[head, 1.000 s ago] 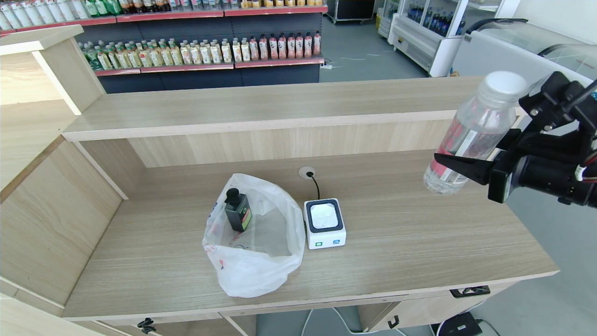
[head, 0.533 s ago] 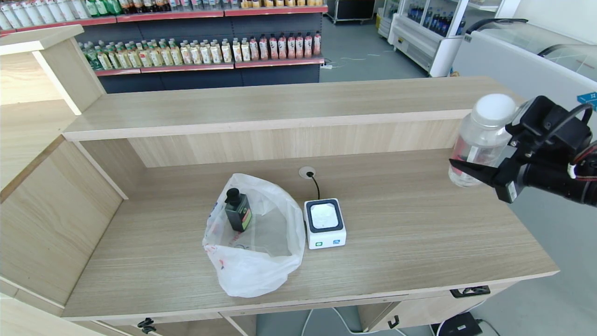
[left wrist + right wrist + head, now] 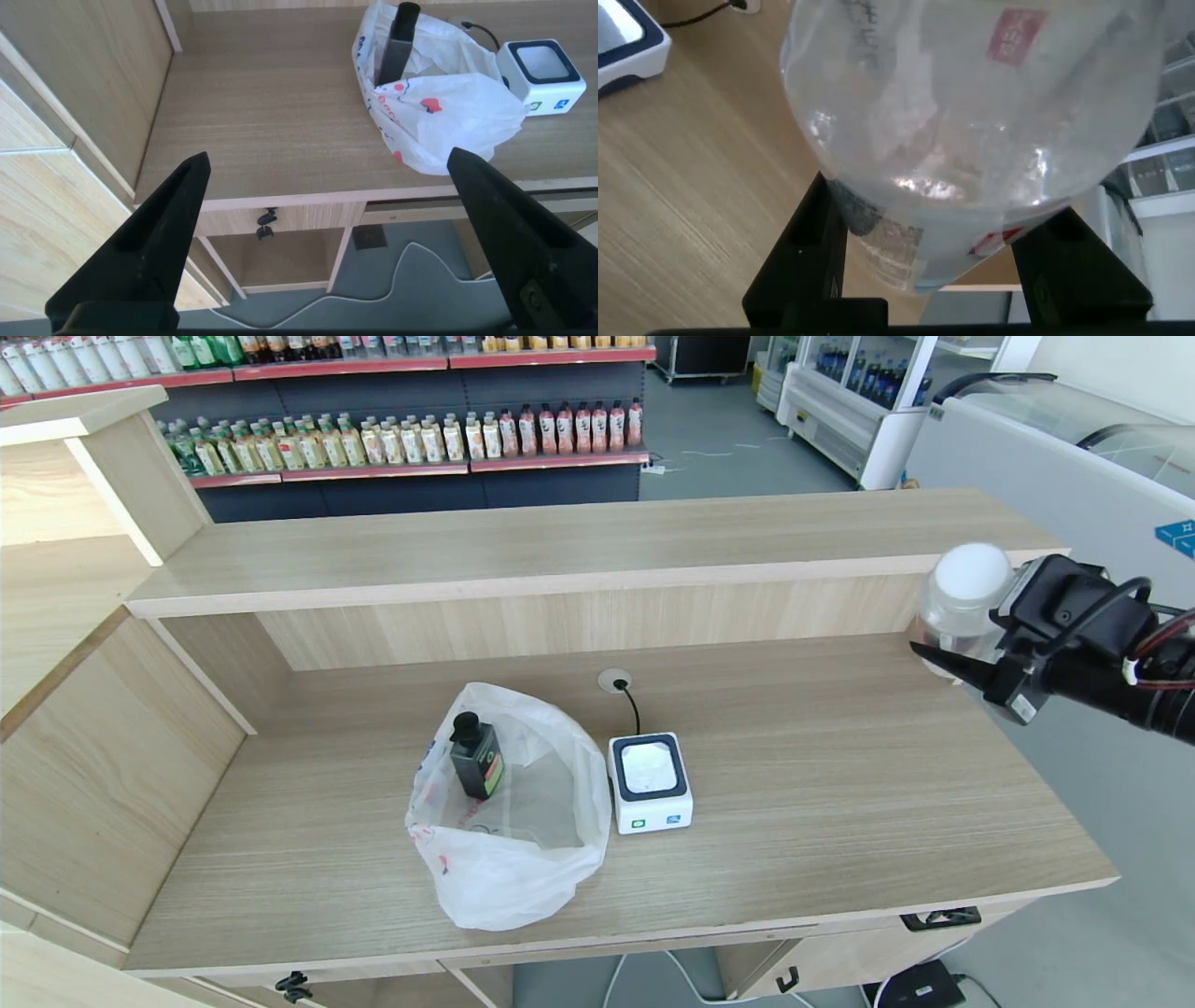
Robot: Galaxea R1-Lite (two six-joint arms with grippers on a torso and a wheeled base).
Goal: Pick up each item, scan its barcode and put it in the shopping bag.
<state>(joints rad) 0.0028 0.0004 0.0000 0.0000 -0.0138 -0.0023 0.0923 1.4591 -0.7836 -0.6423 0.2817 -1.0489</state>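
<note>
The left pincer hangs released, well left of the barcode scanner; the shopping bag lies just left of the scanner; well right of it, the right pincer clamps the water bottle; the bottle's barcode should face the scanner's window, steady and close.

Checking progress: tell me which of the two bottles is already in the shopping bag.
The dark, black-capped bottle, standing in the white shopping bag. The clear, white-capped bottle is held by the right gripper.
</note>
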